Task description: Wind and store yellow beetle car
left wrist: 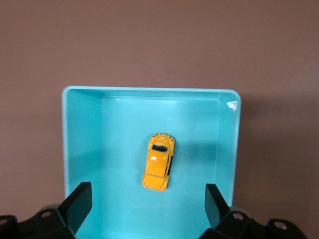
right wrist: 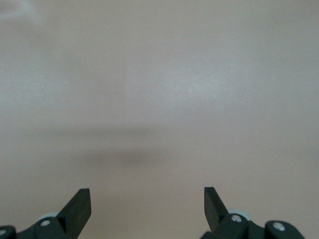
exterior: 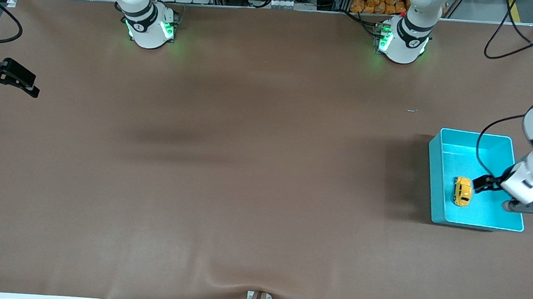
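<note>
We are hovering the left pincer [left wrist: 144, 199] over the turquoise bin [exterior: 435, 180], fingers spread wide and holding nothing. The yellow beetle car [exterior: 462, 191] is sitting on its wheels on the bin's floor, near the middle, apart from every wall. In our judgement the storing is done, so the thing to do well now is rising straight up, keeping both fingers clear of the car and the bin's rim. The right pincer [exterior: 11, 80] is waiting over the tabletop [exterior: 246, 167] at the right arm's end, well apart from the bin, also open and empty. We are seeing no readable writing or brand on the car or the bin.
</note>
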